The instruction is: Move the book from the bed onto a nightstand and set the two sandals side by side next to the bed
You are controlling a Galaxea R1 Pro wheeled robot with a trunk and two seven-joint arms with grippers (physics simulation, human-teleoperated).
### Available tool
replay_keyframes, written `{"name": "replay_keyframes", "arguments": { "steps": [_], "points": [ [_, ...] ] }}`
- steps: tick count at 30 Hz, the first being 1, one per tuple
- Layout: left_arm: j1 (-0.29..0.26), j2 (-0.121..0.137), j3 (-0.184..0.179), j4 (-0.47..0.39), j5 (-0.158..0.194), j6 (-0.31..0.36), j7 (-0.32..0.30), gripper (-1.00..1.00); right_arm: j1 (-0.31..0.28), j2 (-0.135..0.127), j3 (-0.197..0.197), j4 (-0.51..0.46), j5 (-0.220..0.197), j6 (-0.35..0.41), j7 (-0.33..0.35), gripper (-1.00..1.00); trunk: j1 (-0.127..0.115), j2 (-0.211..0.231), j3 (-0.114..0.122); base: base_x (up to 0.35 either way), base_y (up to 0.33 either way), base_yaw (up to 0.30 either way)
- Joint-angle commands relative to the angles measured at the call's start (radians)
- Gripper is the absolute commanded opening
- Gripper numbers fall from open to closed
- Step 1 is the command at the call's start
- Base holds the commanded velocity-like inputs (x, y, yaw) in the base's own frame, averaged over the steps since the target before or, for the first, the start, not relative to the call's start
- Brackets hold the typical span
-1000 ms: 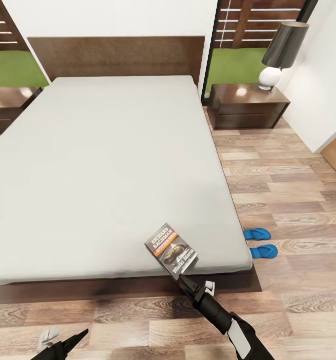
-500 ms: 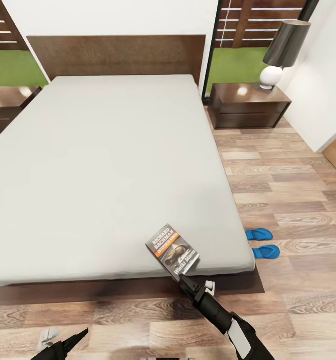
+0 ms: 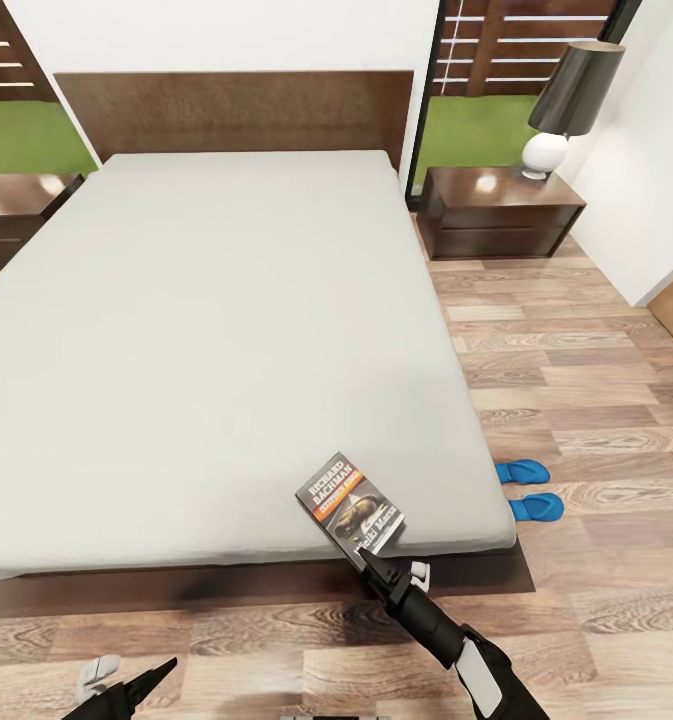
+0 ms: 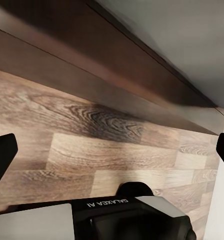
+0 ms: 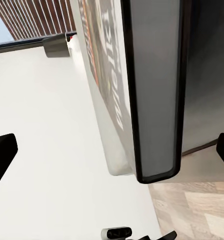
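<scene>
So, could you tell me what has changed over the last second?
Very little: the whole head view has shifted slightly, so the camera moved, not the things. The right gripper stays at the near edge of the book on the bed. The sandals lie unmoved on the floor. Nothing was grasped or released.

My right arm reaches forward, its gripper [image 3: 368, 556] wide open, fingertips either side of the book's end. My left gripper [image 3: 148, 680] hangs low at my side, jaws spread wide.
</scene>
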Motion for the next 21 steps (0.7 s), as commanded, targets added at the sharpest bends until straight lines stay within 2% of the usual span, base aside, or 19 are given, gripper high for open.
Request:
{"name": "replay_keyframes", "arguments": {
  "steps": [1,21],
  "points": [
    [0.0,0.0,0.001,0.0,0.006,0.01,-0.004,1.0,0.0,0.001,-0.005,0.0,0.001,0.009,0.003,1.0,0.0,0.0,-0.001,0.0,0.0,0.0],
    [0.0,-0.001,0.001,0.0,0.006,0.01,-0.001,1.0,0.0,0.001,-0.005,0.0,0.001,0.009,0.003,1.0,0.0,0.0,-0.001,0.035,0.025,0.0]
  ]
}}
